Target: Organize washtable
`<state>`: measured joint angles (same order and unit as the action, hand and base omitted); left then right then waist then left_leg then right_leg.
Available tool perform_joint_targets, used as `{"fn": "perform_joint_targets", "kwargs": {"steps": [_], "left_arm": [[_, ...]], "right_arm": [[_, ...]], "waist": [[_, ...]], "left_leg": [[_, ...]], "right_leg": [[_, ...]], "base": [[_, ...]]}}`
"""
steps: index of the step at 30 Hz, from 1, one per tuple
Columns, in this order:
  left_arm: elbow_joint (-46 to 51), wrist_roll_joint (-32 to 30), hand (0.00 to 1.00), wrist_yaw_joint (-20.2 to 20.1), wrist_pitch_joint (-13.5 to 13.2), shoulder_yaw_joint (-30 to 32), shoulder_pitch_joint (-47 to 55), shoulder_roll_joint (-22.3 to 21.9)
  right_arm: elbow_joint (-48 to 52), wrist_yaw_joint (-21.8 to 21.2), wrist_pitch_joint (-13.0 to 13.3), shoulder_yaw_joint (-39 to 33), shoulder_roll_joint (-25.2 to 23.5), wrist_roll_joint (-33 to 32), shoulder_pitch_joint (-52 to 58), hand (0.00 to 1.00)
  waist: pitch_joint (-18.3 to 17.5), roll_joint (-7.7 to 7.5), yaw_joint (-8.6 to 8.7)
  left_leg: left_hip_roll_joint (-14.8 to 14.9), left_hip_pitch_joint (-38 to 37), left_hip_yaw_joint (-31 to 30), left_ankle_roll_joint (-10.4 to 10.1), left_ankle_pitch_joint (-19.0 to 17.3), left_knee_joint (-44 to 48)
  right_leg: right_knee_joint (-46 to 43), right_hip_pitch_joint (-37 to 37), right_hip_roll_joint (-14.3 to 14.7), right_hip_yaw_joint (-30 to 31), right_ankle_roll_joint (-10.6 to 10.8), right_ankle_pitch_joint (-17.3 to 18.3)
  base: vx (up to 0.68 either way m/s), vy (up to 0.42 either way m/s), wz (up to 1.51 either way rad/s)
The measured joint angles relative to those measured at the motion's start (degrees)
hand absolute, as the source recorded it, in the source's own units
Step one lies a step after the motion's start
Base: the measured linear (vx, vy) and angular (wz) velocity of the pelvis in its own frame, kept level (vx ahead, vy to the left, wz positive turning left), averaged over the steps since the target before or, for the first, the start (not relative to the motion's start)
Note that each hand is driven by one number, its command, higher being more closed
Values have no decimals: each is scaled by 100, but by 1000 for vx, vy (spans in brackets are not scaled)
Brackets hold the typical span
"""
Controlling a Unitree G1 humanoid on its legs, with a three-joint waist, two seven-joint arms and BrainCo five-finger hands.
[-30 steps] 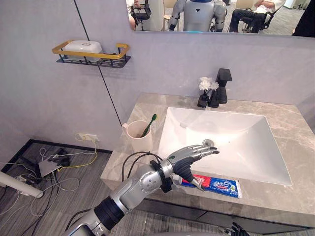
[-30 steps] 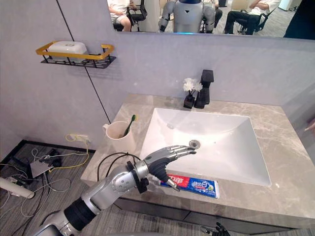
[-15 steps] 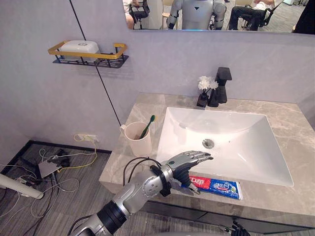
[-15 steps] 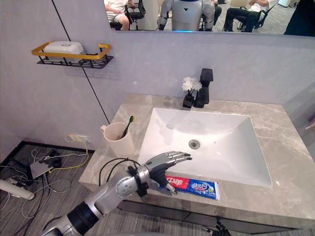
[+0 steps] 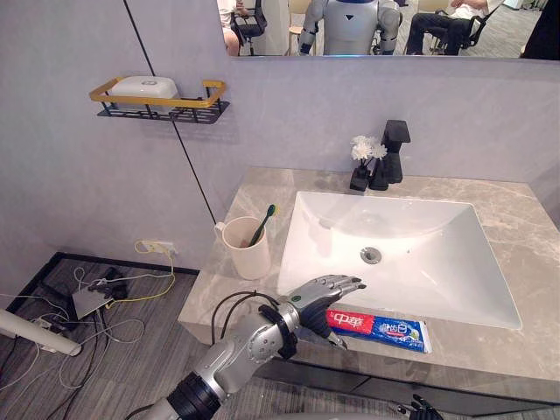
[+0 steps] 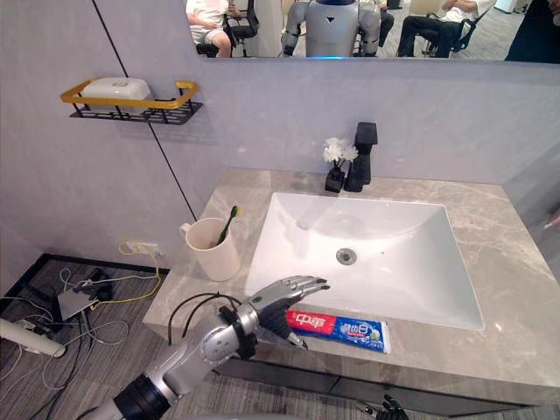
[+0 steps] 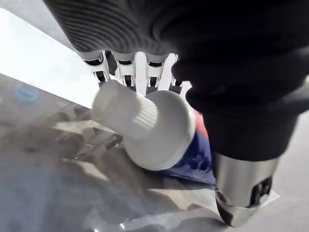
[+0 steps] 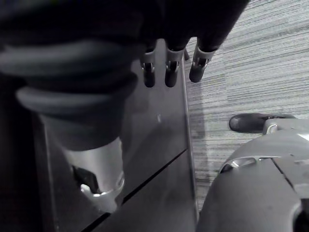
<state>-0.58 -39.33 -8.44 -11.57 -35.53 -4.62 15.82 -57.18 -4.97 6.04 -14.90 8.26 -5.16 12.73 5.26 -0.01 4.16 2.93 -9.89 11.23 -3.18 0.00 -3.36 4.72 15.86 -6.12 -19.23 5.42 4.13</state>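
The toothpaste (image 5: 381, 327) lies flat on the front strip of the counter (image 5: 516, 223), just before the sink (image 5: 394, 236), its cap (image 7: 145, 125) toward the left hand (image 5: 324, 293). That hand hovers over the cap, fingers loose above and thumb alongside, not clenched; I judge it is bracketing the cap for a pinch. The cup (image 5: 247, 254) with a toothbrush (image 5: 264, 221) stands near, a likely home. The right hand (image 8: 170, 72) hangs relaxed, low by the floor

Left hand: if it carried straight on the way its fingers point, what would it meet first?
Likely the toothpaste tube, whose white cap sits between fingers and thumb of the left hand. The fingertips aim just over it toward the sink; depth is unclear.
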Motion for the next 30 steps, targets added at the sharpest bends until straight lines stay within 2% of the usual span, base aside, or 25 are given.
{"fn": "perform_joint_targets", "kwargs": {"steps": [14,30], "left_arm": [[8,-190,100,252,14,328,115,-216],[12,-140,100,292,15,473,250,-109]], "right_arm": [[-1,0,-21,17,-39,-1,11,0],[0,43,-24,-78,-59,-224,21,0]], "waist": [[-1,-48,5],[13,-72,2]], "left_leg": [[7,-39,29,1,1,-44],[11,-72,94,1,-1,-71]], "right_leg": [[29,17,12,20,0,0],[50,19,20,67,0,0]], "base": [[0,0,-1],[0,0,-1]]}}
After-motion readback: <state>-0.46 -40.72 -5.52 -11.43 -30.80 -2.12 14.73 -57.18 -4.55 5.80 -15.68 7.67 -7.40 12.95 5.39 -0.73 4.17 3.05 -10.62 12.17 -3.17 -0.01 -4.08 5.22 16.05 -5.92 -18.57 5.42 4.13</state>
